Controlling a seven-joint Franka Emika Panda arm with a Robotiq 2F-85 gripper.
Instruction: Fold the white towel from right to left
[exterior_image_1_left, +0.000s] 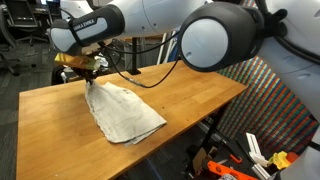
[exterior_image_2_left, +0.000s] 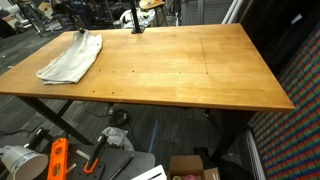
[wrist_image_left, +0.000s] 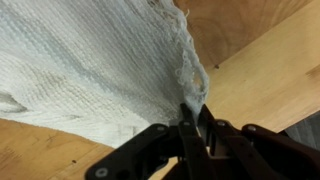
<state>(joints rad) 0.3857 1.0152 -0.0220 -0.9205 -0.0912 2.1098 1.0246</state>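
The white towel (exterior_image_1_left: 122, 112) lies rumpled near one corner of the wooden table (exterior_image_1_left: 195, 95), with its frayed hem drawn up and pinched between the clenched gripper's (wrist_image_left: 193, 118) fingers. The fingertips are buried in cloth. Lettering on the arm (exterior_image_1_left: 95, 25) is too small to read.

- In an exterior view the towel (exterior_image_2_left: 70, 58) lies on the table (exterior_image_2_left: 180, 70), in the far corner at the picture's left, one end close to the side edge.
- The rest of the tabletop stretches away to its right.
- A box (exterior_image_2_left: 195, 168) sits on the floor under the table's near edge.
- In an exterior view the gripper (exterior_image_1_left: 90, 68) hangs over the towel's far end, and the arm reaches in from the right.
- In the wrist view the gripper pinches the towel's edge. The towel spreads up and left, with the table beneath and to its right.
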